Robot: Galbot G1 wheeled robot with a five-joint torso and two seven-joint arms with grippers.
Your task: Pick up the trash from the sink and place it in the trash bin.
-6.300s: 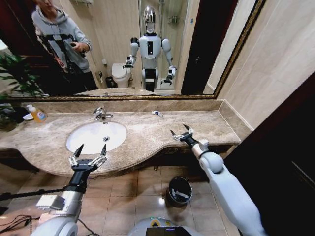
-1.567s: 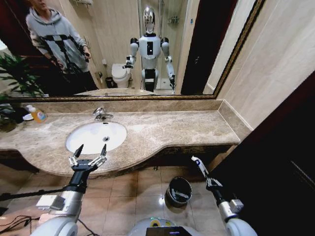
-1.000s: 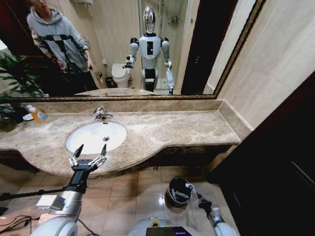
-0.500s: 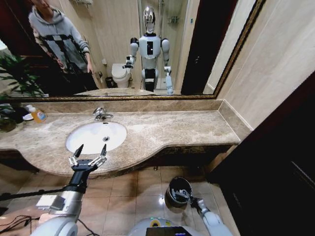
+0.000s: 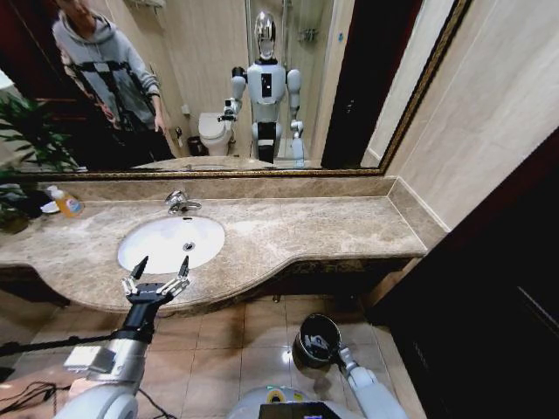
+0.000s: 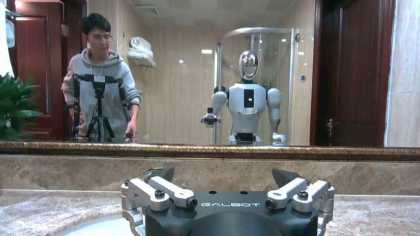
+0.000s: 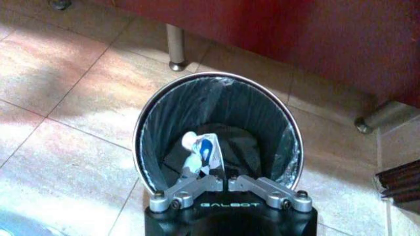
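My right gripper [image 7: 226,179] is shut on a white tube with a blue mark [image 7: 202,153] and holds it over the mouth of the trash bin [image 7: 147,123], a round black bin with a shiny rim. In the head view the bin [image 5: 307,327] stands on the floor tiles under the countertop, with the right gripper [image 5: 335,352] at its near side. The white oval sink [image 5: 170,243] lies in the beige marble top. My left gripper [image 5: 157,278] hovers open at the counter's front edge, just before the basin, and its open fingers [image 6: 157,173] hold nothing.
An orange bottle [image 5: 67,203] stands at the counter's far left, beside a plant [image 5: 26,144]. The chrome faucet [image 5: 179,202] rises behind the basin. A wide mirror [image 5: 349,87] runs along the wall. Chrome legs [image 7: 174,49] stand on the floor beyond the bin.
The right arm has swung down from counter height with the tube and brought it over the bin. The tube no longer lies on the counter. The left arm has not moved.
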